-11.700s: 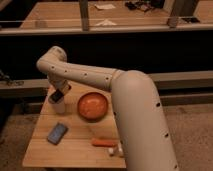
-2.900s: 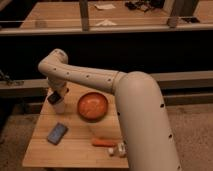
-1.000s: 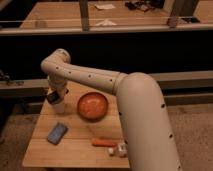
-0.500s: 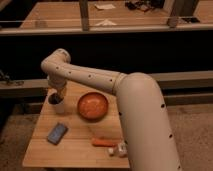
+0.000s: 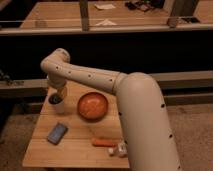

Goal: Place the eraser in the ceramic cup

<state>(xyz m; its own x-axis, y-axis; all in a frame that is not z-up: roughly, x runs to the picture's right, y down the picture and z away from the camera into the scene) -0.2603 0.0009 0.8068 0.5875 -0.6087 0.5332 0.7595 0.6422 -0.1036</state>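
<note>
Nearest to me, at the front edge of the wooden table (image 5: 80, 152), I see an orange marker-like stick (image 5: 104, 142) lying with its long axis left to right, and just right of it a small pale object (image 5: 119, 149) I cannot identify. A bit further back and to the left lies a flat blue-grey rectangular block (image 5: 57, 133), its long axis running diagonally from near-left to far-right. Beyond that, mid-table, sits the wide orange bowl (image 5: 93, 105). Just left of the bowl stands the ceramic cup (image 5: 59, 107), upright, small and whitish. My gripper (image 5: 56, 98) hangs directly over the cup's mouth, close above the rim; I cannot tell whether its fingers are apart or together, as they merge into a dark shape there. I cannot make out the eraser, so I cannot give its position or direction. The arm (image 5: 95, 80) reaches back from the right foreground.
</note>
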